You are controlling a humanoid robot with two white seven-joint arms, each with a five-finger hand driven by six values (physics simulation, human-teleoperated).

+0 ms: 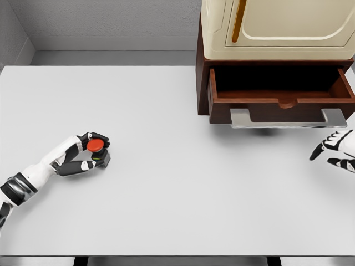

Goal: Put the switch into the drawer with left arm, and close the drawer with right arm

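While right hand [337, 149] fingers hang spread, left hand [83, 155] fingers clasp switch [96, 146].

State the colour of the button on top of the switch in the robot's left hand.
Red. The button shows best in the head view, atop the switch gripped by the left hand.

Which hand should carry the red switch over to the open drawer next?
Left. The left hand already has its fingers wrapped around the switch. The right hand holds nothing and sits beside the drawer, near its handle, well placed for closing later.
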